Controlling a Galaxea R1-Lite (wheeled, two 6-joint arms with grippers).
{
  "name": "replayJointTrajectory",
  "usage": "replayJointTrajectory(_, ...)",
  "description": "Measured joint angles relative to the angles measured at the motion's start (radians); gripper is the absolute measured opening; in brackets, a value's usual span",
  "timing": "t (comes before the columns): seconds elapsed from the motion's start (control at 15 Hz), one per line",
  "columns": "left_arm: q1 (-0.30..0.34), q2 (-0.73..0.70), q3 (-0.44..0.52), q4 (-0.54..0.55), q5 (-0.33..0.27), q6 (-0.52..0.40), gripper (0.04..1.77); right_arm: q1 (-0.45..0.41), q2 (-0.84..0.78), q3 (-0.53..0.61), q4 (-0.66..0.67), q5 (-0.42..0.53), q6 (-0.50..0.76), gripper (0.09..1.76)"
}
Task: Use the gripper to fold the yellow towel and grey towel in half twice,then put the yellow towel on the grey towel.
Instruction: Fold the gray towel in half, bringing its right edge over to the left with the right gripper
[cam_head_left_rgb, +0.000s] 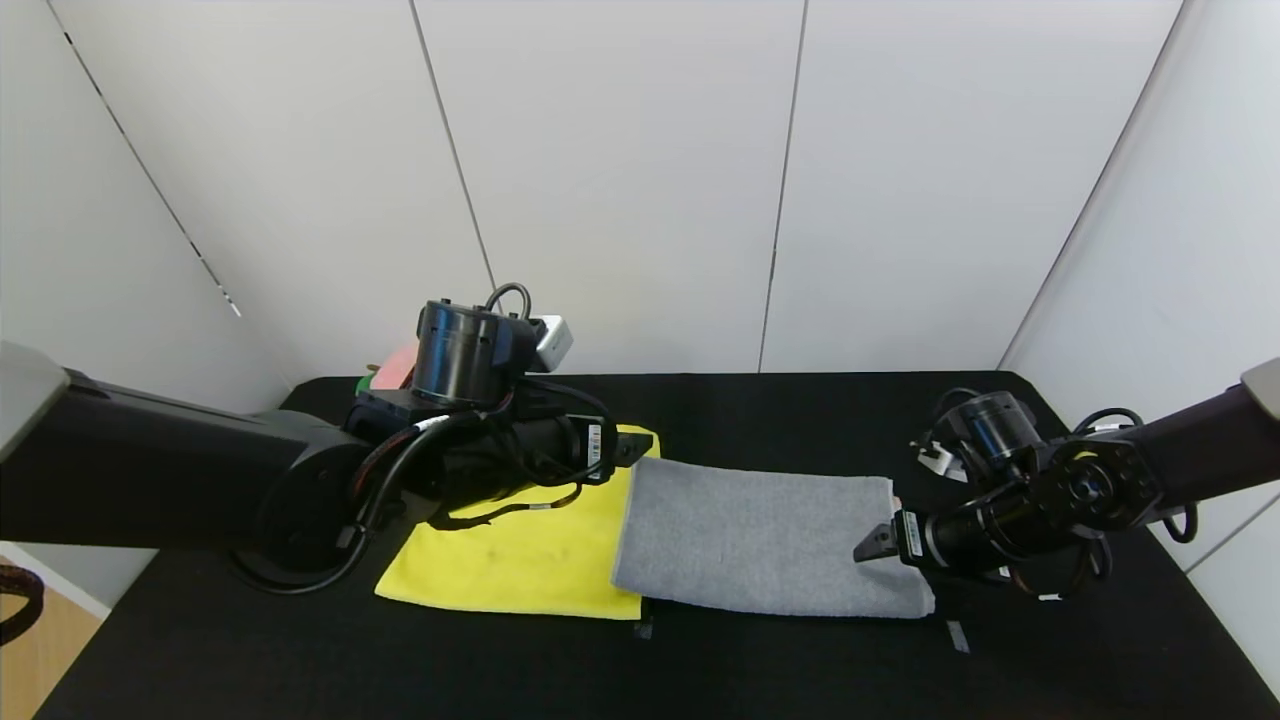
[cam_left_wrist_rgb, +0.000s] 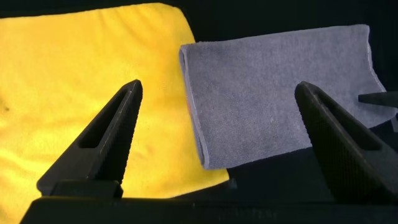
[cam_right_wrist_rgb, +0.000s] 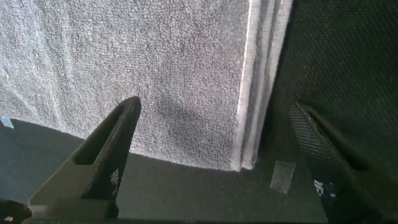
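The yellow towel (cam_head_left_rgb: 520, 560) lies flat on the black table, left of centre. The grey towel (cam_head_left_rgb: 760, 540) lies folded beside it, and its left edge overlaps the yellow one. My left gripper (cam_head_left_rgb: 635, 450) hovers over the yellow towel's far right corner, open and empty. In the left wrist view its gripper (cam_left_wrist_rgb: 219, 86) spans the seam between the yellow towel (cam_left_wrist_rgb: 74, 62) and the grey towel (cam_left_wrist_rgb: 273, 81). My right gripper (cam_head_left_rgb: 875, 545) hangs open at the grey towel's right end. The right wrist view shows this gripper (cam_right_wrist_rgb: 214, 104) above the layered edge of the grey towel (cam_right_wrist_rgb: 143, 62).
A pink plush thing (cam_head_left_rgb: 395, 368) sits behind my left arm at the table's back left. Small tape marks (cam_head_left_rgb: 957, 636) lie on the black table (cam_head_left_rgb: 800, 670) near the front, one of them (cam_right_wrist_rgb: 283, 175) beside the grey towel's corner. White walls close off the back.
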Motion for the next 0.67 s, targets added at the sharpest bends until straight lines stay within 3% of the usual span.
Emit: replayJointTrajectory(0.67,0.002,0.0,0.0,0.0,0.0,0.0,1.72,0.013,0.007,0.0,-0.007,0.0,0.002,1.71)
